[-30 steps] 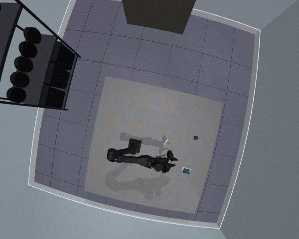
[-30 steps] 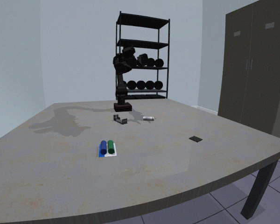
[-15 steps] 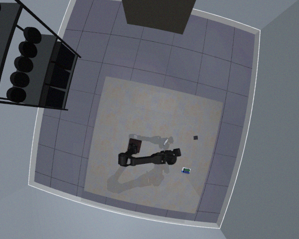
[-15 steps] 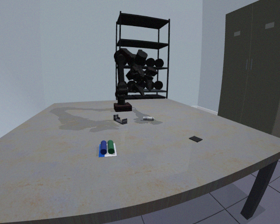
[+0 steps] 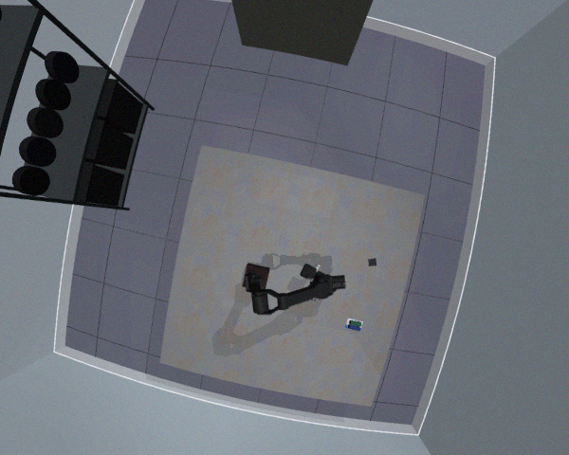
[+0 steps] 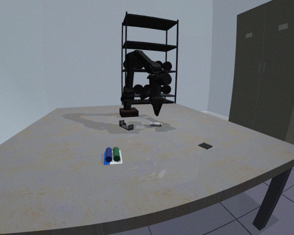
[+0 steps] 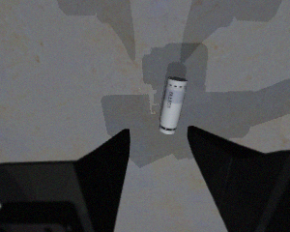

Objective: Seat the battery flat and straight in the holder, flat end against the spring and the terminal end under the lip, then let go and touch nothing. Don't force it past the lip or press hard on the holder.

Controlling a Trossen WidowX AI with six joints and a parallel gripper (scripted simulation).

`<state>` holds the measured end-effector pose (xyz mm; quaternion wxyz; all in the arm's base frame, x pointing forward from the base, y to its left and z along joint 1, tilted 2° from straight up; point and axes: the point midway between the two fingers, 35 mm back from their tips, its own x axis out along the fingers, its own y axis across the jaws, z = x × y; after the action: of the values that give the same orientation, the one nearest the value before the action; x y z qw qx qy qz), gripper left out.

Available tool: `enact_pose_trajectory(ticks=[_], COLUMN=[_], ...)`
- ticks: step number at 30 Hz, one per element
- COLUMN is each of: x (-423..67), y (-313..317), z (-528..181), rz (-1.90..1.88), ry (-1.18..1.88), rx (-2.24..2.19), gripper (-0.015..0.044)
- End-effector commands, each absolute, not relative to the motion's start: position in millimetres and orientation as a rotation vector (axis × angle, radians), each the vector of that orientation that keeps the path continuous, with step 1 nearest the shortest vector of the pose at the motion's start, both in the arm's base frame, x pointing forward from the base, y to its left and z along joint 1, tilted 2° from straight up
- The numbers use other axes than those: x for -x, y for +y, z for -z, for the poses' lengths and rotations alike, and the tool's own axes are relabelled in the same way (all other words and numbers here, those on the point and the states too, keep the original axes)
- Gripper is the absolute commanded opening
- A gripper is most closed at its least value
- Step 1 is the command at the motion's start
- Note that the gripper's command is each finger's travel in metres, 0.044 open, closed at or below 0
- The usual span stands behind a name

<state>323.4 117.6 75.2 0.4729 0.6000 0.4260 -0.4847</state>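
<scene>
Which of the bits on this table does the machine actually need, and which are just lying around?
Needed: white cylindrical battery; dark open-topped holder; black gripper, open above the battery.

Lying about: blue and green cylinders on a small pad; flat black square.

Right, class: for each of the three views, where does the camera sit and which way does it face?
Top: overhead, facing down on table and whole arm.
Exterior: beyond the table's near edge, facing arm, holder, shelf rack.
Wrist: behind the open gripper, facing down; fingers show.
Shared: exterior and wrist show the battery.
</scene>
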Motion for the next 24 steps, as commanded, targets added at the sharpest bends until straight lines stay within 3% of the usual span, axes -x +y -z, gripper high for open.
enact_pose_trajectory(ticks=[1,24], x=[-313,-315], y=[123,124], z=[-61,-36], rz=[1.405,1.405], ry=[0.996,0.996], rx=[-1.489,-1.489], gripper=[0.0229,0.0229])
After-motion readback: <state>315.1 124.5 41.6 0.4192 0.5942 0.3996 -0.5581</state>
